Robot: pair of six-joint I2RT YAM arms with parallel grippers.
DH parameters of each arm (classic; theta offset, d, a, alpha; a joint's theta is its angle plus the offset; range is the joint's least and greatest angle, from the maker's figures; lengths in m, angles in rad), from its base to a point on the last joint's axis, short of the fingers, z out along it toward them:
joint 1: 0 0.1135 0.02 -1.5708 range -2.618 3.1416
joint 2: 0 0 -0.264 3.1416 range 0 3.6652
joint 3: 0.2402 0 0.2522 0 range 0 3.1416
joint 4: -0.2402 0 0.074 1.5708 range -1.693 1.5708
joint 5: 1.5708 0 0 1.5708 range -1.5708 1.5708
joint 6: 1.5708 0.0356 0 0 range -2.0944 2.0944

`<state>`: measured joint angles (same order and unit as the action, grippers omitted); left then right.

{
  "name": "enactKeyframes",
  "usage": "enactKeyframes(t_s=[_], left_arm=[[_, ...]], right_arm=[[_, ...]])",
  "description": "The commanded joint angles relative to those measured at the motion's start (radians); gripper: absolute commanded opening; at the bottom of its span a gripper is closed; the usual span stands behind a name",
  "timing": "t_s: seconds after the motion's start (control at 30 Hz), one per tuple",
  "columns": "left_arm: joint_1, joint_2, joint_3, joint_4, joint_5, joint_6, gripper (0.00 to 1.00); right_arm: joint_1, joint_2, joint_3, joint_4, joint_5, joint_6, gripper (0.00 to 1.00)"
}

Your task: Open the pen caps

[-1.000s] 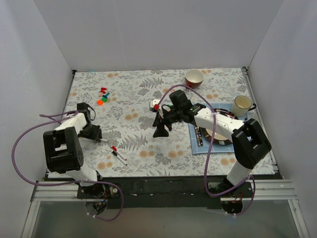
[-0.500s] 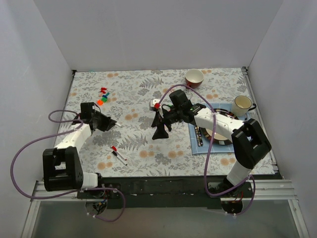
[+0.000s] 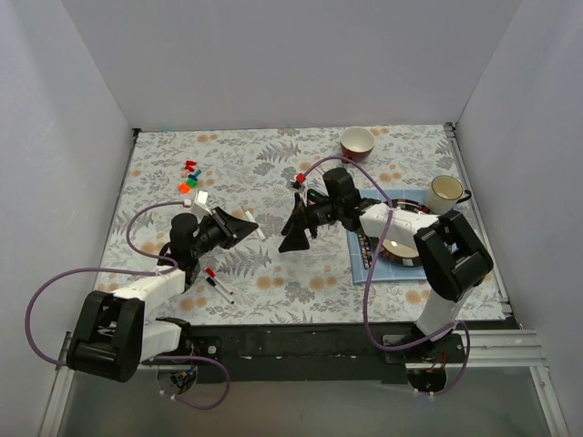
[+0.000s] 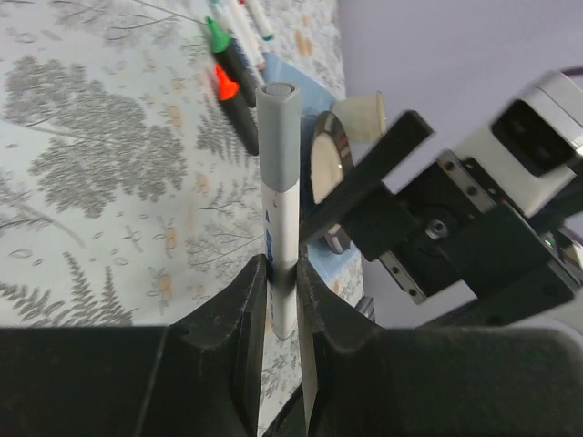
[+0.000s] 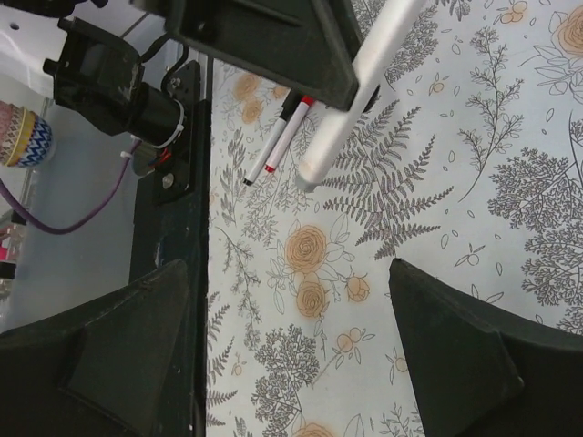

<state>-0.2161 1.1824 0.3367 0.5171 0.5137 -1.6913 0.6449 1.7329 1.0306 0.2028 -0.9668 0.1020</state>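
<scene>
left claw [image 4: 281, 273] pinches a white pen [image 4: 276, 164], right claw [image 3: 296, 229] spread wide beside it, mid table [image 3: 273, 155].

Two claws [image 4: 280, 273] [image 5: 290, 273], two cups [image 3: 357, 143] [image 3: 444, 189], one plate [image 3: 402, 254], one blue mat [image 3: 360, 265]

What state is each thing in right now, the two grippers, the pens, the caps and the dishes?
left gripper: shut on the white pen.
white pen: held aloft, no coloured cap showing on its free end.
right gripper: open wide, empty, facing that pen.
two pens: lying side by side, ungripped.
loose caps: off, clustered far left.
red bowl: upright.
mug: upright.
</scene>
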Motion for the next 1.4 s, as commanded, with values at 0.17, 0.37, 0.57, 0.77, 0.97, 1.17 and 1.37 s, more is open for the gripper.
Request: enactKeyframes(t_s=[0.17,0.37,0.57,0.77,0.97,1.17,1.37], left_arm=[[-0.127,0.063,-0.015,0.319,0.008,-0.028,0.00],[-0.199,0.123,-0.019,0.409,-0.026,-0.048,0.00],[-0.223,0.135,-0.034,0.466,-0.056,-0.067,0.00],[-0.235,0.117,-0.045,0.469,-0.075,-0.067,0.00],[-0.233,0.088,-0.056,0.463,-0.089,-0.042,0.29],[-0.232,-0.052,-0.016,0.253,-0.184,0.120,0.66],[-0.220,-0.099,0.027,0.182,-0.221,0.199,0.79]], right_arm=[[0.002,0.054,-0.024,0.211,-0.072,0.229,0.98],[0.001,0.044,-0.040,0.256,-0.072,0.286,0.95],[0.001,0.065,-0.049,0.319,-0.090,0.363,0.63],[-0.005,0.076,-0.041,0.330,-0.112,0.396,0.11],[-0.025,0.082,-0.037,0.340,-0.135,0.416,0.01],[-0.033,0.067,-0.037,0.339,-0.171,0.384,0.01],[-0.031,0.070,-0.049,0.423,-0.256,0.418,0.01]])
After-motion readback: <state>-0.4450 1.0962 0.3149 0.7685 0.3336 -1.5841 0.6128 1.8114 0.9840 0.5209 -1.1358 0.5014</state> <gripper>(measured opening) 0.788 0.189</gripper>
